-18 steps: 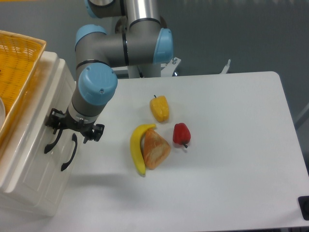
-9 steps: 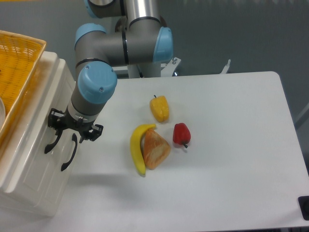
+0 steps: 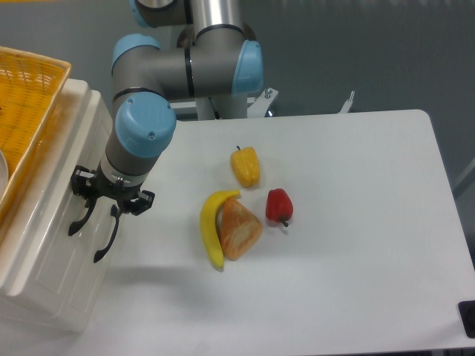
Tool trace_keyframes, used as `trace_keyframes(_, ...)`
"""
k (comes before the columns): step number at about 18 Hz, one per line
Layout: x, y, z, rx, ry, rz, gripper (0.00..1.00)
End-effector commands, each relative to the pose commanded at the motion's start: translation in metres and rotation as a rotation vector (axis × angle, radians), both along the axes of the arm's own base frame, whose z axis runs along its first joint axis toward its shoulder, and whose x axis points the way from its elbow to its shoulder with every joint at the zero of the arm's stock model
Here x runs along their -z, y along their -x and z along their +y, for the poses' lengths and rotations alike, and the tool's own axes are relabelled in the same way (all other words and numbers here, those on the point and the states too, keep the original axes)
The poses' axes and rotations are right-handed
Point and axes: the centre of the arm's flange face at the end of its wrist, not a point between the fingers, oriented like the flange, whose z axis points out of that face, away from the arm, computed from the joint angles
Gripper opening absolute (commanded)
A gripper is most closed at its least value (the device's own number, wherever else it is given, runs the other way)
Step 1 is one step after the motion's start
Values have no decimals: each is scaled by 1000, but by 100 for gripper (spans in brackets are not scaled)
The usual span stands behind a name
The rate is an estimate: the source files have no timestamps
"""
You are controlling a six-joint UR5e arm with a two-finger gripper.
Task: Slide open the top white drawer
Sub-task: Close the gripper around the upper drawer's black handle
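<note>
Here, at the left edge of the white table (image 3: 356,185), a cream-white plastic cabinet (image 3: 44,297) stands with a yellow wicker basket (image 3: 26,104) resting on its top. The top white drawer (image 3: 56,193) sits in the cabinet's upper half, its panelled front facing the table and appearing flush with the cabinet front. Its curved black handle (image 3: 80,216) shows just below the gripper (image 3: 107,199), while the lower drawer's handle (image 3: 106,239) curves beside it, nearer the table.

The UR5e arm (image 3: 185,67) reaches down from the far edge of the table, its blue-capped wrist (image 3: 145,127) hanging over the cabinet's front. The black gripper is down at the top drawer's front, right at the upper end of the two handles. Its jaws are spread part-way open, the fingers showing below the wrist.

Toward the middle of the table lies a loose group of play food, well apart from the cabinet. A banana (image 3: 211,230) curves against a wedge of bread (image 3: 237,230), the two touching. A yellow bell pepper (image 3: 246,167) sits just beyond them, toward the far edge. A red bell pepper (image 3: 279,205) rests near the bread's right side. A small dark object (image 3: 468,317) shows at the near right corner, cut off by the frame.
</note>
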Motion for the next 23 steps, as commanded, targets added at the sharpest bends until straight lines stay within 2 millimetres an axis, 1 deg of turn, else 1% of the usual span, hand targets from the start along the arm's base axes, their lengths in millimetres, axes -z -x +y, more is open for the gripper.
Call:
trace_keyframes(2,0,1,0,-2,0,0,47)
trace_keyframes(4,0,1,0,0,-1,0,45)
trace_keyframes(10,-2,2,-1,6,-12,-2,46)
trace_keyframes(13,-3,3,-2,5,-13,-1,44)
trace_keyframes(16,-3,3,-2,5,-12,-2,38)
trace_keyframes(20,-3,4,-2,3,-12,-2,27)
trace_keyframes(23,-3,4,-2,3,-12,-2,27)
